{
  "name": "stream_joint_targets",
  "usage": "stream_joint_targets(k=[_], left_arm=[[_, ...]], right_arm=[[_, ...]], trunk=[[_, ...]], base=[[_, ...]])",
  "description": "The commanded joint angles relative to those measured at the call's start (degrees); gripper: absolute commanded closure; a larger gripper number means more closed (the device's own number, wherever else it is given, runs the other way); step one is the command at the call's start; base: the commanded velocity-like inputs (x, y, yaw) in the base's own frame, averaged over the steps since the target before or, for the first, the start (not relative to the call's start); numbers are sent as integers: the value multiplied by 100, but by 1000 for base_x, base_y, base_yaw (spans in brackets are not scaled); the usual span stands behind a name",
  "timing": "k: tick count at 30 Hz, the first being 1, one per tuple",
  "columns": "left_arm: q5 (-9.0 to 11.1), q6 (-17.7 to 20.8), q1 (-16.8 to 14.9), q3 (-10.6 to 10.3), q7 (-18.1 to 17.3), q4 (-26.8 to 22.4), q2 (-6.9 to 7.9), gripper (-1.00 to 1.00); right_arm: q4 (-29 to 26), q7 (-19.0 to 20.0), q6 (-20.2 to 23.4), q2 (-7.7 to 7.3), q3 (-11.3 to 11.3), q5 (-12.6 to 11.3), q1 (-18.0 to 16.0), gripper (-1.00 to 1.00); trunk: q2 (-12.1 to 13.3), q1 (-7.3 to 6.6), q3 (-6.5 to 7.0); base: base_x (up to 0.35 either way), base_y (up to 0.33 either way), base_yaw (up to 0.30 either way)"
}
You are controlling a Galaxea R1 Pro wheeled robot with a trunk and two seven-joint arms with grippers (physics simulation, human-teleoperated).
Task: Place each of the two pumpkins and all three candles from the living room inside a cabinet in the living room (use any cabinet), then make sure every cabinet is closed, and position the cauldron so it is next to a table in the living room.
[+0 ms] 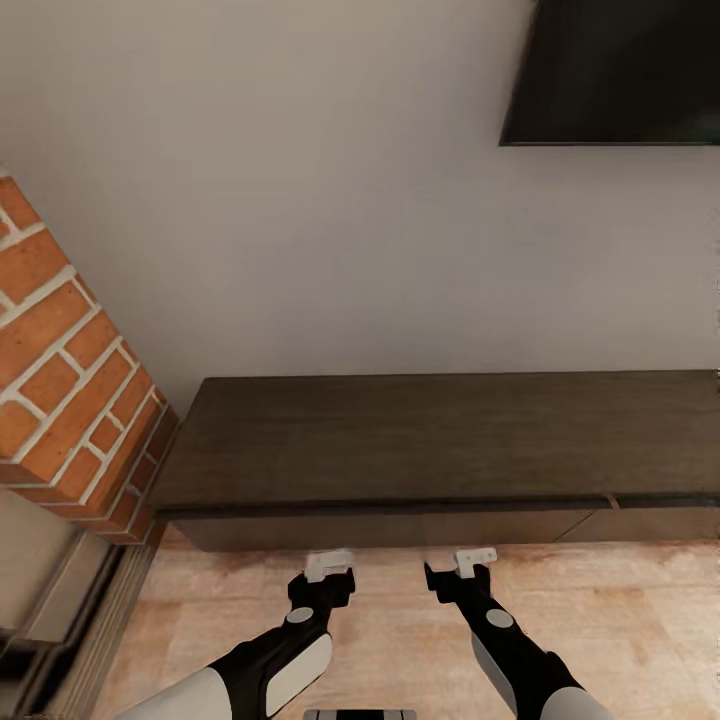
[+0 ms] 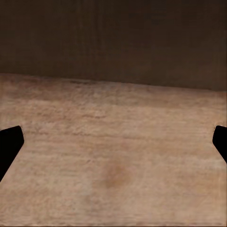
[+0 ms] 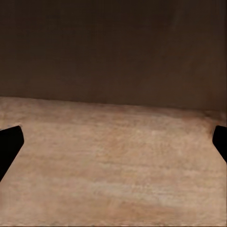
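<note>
The long low dark-brown cabinet [image 1: 440,450] stands against the white wall straight ahead, its flat drawer fronts [image 1: 400,527] shut or nearly so. Both arms reach down in front of it over the wood floor. My left gripper [image 1: 328,572] hangs just short of the cabinet's front, and its wrist view shows the fingertips [image 2: 10,142] far apart over bare floor with the cabinet front [image 2: 113,42] beyond. My right gripper [image 1: 470,565] hangs beside it, also open, with its fingertips [image 3: 9,144] wide apart and nothing between them. The pumpkins, candles, cauldron and table are out of view.
A red brick fireplace column [image 1: 70,360] juts out at the left, close to the cabinet's left end. A dark wall-mounted screen [image 1: 615,70] hangs at the upper right. Light wood floor [image 1: 400,630] lies between me and the cabinet.
</note>
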Motion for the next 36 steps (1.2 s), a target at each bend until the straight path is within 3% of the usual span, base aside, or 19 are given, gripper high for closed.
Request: stream_joint_targets(k=[1, 12, 13, 16, 19, 20, 28, 31, 36], left_arm=[[0, 0, -1, 0, 0, 0, 0, -100], [9, 0, 0, 17, 0, 13, 2, -100], [30, -7, -1, 22, -2, 356, -9, -100], [66, -7, 5, 25, -1, 411, -8, -100], [820, 54, 28, 11, 0, 458, -3, -100], [1294, 77, 34, 2, -22, 769, 8, -100], [1498, 135, 92, 2, -33, 1181, 24, -100], [1686, 159, 184, 7, -40, 1340, 33, -100], [1918, 151, 368, 2, -78, 1395, 173, -100]], right_arm=[[0, 0, 0, 0, 0, -1, 0, -100], [0, -4, 9, -2, 0, -7, 1, -100], [19, -3, 43, -38, 0, -22, 0, -100], [144, 2, 44, -61, 0, -24, 0, -100], [471, 23, 57, -67, 0, -28, 0, -100], [752, 25, 55, -70, 0, -31, 0, -100], [1148, 26, 60, -66, 0, -33, 0, -100], [1389, 33, 63, -61, 0, -29, 0, -100], [1683, 35, 68, -31, 0, -16, 0, -100]], trunk=[[0, 0, 0], [0, 0, 0], [0, 0, 0], [80, -44, 36], [200, -110, 90], [241, -132, 108], [561, -308, 251], [682, -373, 312], [882, -483, 439]], base=[[-334, 0, 0], [-334, 0, 0], [-92, 0, 0], [-40, 0, 0], [-2, 0, 0], [0, 0, 0], [0, 0, 0], [0, 0, 0], [0, 0, 0]])
